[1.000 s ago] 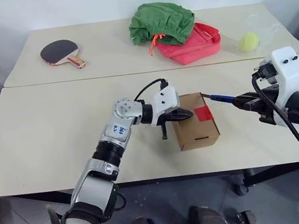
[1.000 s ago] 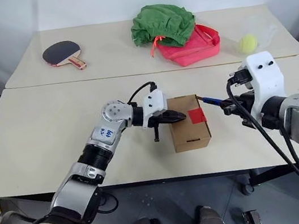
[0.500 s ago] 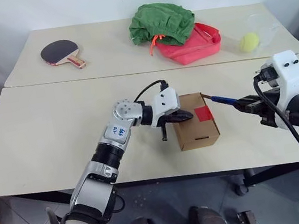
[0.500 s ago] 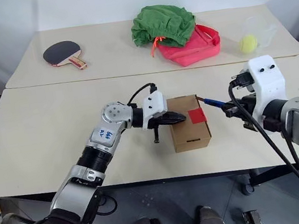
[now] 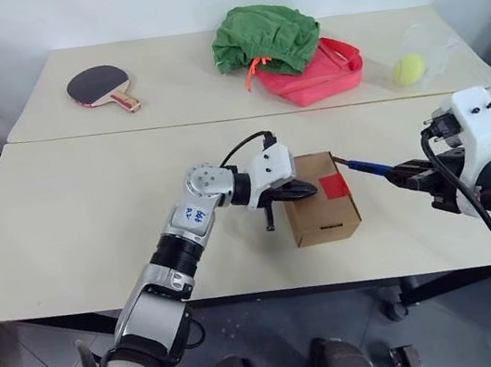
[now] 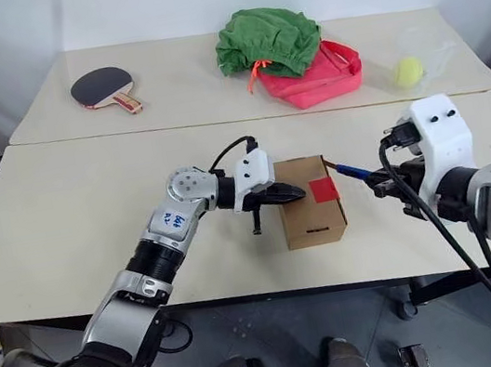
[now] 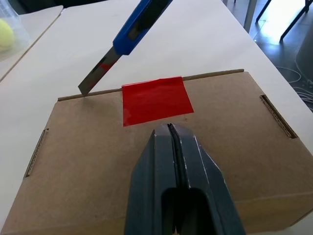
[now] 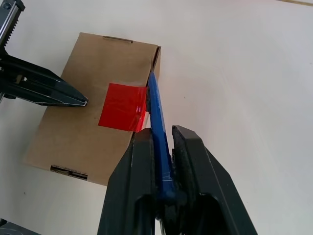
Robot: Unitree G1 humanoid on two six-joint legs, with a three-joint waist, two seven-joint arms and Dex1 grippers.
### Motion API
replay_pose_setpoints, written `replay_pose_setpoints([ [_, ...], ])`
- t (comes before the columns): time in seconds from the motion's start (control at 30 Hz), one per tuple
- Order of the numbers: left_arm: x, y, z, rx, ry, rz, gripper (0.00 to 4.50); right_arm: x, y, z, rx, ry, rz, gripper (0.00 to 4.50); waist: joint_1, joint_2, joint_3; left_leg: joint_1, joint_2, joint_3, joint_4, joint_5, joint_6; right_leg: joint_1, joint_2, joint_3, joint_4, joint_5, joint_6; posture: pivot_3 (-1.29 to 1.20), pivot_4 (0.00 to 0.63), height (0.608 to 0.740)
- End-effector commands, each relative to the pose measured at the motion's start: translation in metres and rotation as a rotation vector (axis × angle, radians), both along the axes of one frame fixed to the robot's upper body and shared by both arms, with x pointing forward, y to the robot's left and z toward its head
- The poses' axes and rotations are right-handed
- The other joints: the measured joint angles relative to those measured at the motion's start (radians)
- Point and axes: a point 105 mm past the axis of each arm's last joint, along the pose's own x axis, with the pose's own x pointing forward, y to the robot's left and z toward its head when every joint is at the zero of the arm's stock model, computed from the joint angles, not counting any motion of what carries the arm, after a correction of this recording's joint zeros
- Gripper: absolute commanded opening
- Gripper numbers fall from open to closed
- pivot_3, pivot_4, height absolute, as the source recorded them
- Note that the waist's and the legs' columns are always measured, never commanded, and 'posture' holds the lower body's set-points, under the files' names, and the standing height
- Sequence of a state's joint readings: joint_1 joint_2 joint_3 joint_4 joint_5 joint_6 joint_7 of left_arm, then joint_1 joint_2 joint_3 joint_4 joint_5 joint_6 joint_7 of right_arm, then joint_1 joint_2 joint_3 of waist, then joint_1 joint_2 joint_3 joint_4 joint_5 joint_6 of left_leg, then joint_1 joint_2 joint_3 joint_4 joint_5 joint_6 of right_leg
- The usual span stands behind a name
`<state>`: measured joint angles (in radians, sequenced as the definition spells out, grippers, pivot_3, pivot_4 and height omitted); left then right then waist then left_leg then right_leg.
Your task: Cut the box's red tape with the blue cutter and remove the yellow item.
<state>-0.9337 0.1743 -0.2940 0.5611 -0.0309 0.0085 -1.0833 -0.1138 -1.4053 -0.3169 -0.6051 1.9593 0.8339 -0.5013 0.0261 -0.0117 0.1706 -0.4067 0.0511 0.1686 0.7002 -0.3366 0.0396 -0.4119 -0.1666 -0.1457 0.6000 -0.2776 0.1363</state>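
The brown box (image 5: 313,217) stands near the table's front edge, with the red tape (image 5: 335,186) over the right edge of its lid. My left gripper (image 5: 308,189) is shut, its tips resting on the lid just left of the tape (image 7: 155,100). My right gripper (image 8: 162,132) is shut on the blue cutter (image 8: 157,122), to the right of the box. The cutter (image 5: 367,164) points left, and its blade tip (image 7: 84,89) sits at the lid's far right edge beside the tape. The yellow item is in view.
On the far table lie a table tennis paddle (image 5: 100,85), a green cloth (image 5: 263,37) over a pink-red bag (image 5: 326,71), and a tennis ball (image 5: 408,69) in a clear container. A seam runs between the two tables behind the box.
My right arm's white wrist housing has shifted slightly right and down, while the cutter's tip stays at the box edge. The left gripper and the box have not moved.
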Motion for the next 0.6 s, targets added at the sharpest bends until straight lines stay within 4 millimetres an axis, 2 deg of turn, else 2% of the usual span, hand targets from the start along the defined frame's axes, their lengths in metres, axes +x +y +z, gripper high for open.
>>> replay_pose_setpoints([
  [0.03,-0.002,0.002,-0.01,0.039,0.01,-0.004,0.0,-0.005,0.005,0.005,0.001,-0.015,0.036,0.25,0.0,0.0,0.0,0.0,0.0,0.0,0.0,0.0,0.0,0.0,0.0,0.0,0.0,0.0,0.0,0.0,0.15,0.74],
  [0.37,-0.001,0.002,-0.009,0.044,0.003,-0.005,0.0,-0.008,0.021,-0.005,0.073,0.0,0.088,0.25,-0.001,0.0,0.0,0.0,0.0,0.0,0.0,0.0,0.0,0.0,0.0,0.0,0.0,0.0,0.0,0.0,0.15,0.74],
  [0.6,-0.001,0.003,-0.015,0.091,-0.019,0.0,0.0,-0.006,0.029,-0.015,0.132,0.028,0.099,0.25,-0.002,0.0,0.0,0.0,0.0,0.0,0.0,0.0,0.0,0.0,0.0,0.0,0.001,0.0,0.0,0.0,0.15,0.74],
])
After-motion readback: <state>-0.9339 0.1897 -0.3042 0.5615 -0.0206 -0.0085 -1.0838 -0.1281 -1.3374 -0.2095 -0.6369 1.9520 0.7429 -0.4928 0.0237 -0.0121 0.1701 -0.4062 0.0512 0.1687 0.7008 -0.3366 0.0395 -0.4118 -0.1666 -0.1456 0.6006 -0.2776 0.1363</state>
